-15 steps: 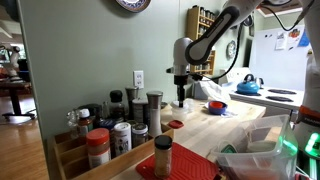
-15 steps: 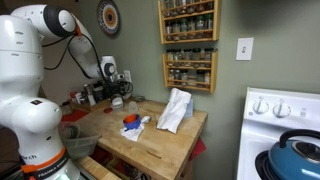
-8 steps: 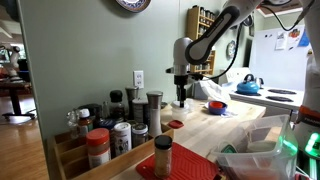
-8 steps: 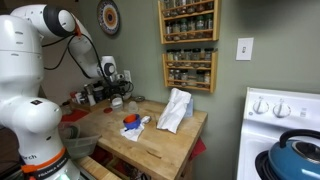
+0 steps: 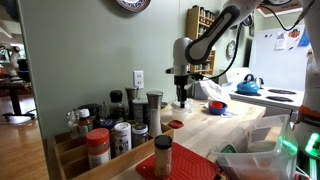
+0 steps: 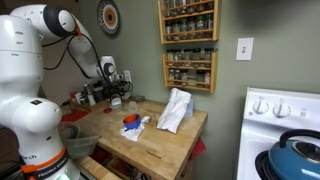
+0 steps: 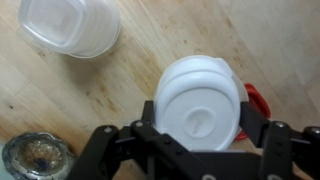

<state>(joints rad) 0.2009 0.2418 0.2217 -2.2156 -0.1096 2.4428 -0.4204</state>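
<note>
Straddling a smooth, round white plastic lid [image 7: 198, 95], the gripper [image 7: 200, 128] stands with black fingers spread wide, gripping it. At ten o'clock, a squarish translucent tub [image 7: 70, 28] rests on the pale wood-grain countertop [image 7: 120, 85].

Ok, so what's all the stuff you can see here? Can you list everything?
white round tub: one, white, on the table between the gripper's fingers
red thing: one, red, peeking out beside that tub
see-through tub: one, whitish, on the table nearby
glass jar: one, clear, brownish inside, on the table
spice jars: many, mixed colours, at the table's end
white cloth: one, on the table
table: one, light wood
kettle: one, blue, on the stove
stove: one, white
spice shelves: two, wooden, on the wall
decorative plate: one, on the wall
robot arm: one, white
gripper: one, black, closed on the white tub
</note>
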